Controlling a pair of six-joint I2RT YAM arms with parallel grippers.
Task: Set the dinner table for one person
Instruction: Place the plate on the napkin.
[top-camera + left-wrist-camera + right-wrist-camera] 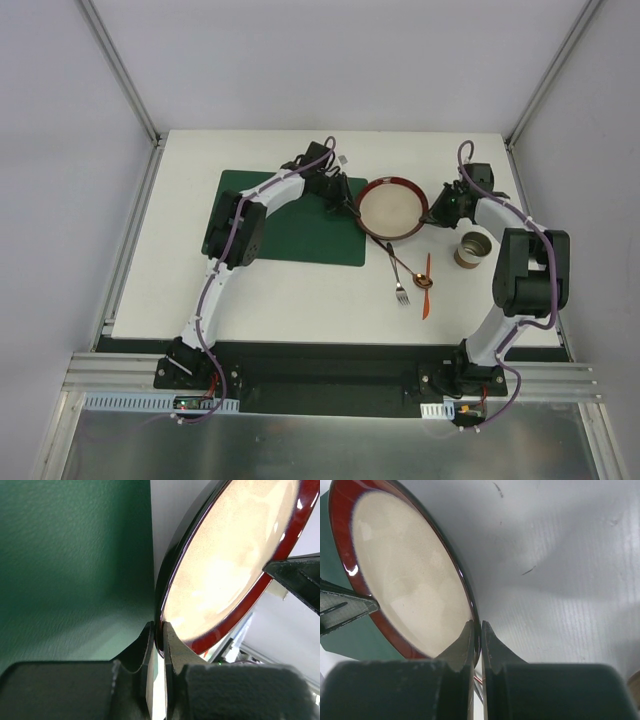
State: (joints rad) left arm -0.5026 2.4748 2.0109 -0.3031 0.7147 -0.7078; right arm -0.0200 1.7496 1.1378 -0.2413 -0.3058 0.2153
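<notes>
the large white matte desk [300,300] sat between grey walls [60,150]. left end effector [159,632] and right end effector [476,628] each clamped the round red-rimmed cream plate [392,210].

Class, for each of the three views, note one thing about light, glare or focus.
Top view: soft, even light, faint shadows around the plate. Left wrist view: broad glare washes out the plate's cream centre, and the left fingers are blurred. Right wrist view: one small highlight on the red rim; the right fingers are out of focus.
</notes>
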